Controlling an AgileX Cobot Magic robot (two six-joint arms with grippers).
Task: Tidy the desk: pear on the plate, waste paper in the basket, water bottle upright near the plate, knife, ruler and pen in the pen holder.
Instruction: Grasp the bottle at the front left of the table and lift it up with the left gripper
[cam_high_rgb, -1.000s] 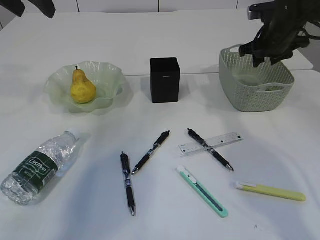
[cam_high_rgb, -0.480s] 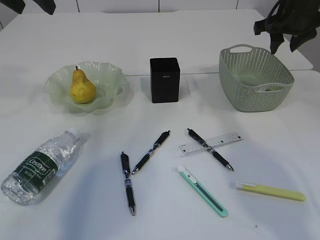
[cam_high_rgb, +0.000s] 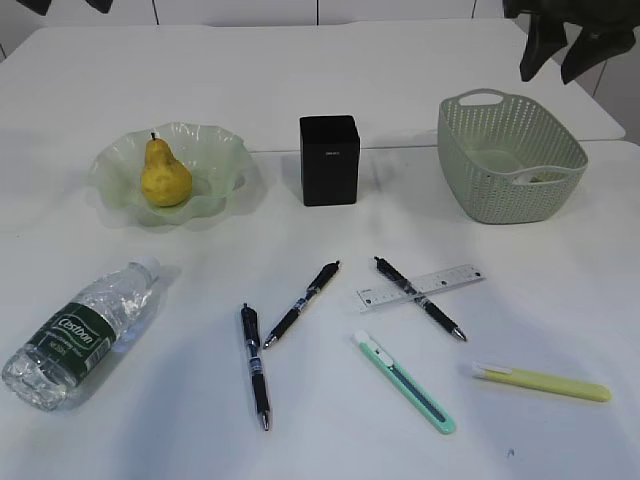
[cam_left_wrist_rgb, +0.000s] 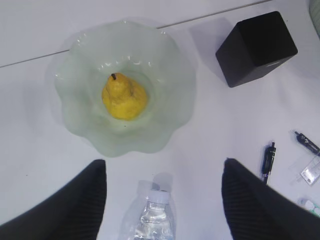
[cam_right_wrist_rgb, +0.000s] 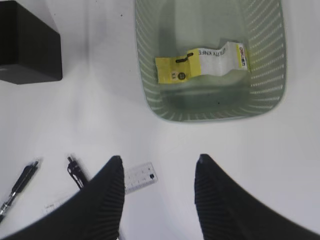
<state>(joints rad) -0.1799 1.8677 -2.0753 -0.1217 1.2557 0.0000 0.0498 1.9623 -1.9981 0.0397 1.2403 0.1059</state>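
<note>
The desk is lying open across its far half and along the left edge, giving free travel behind the plate and the pen holder. The right gripper is hanging above the far right corner, past the basket, jaws standing partly open and holding nothing. The left gripper is hovering over the neck of the water bottle, jaws standing wide apart and empty.

The pear is sitting in the plate. The waste paper is lying flat on the basket floor. The water bottle is lying on its side near the front left edge, cap pointing toward the plate, apart from it.

The front centre is crowded: three black pens, one nearest the front, one slanting, one crossing over the ruler. A teal knife and a yellow knife are lying just in front of them, near the desk's front edge.
</note>
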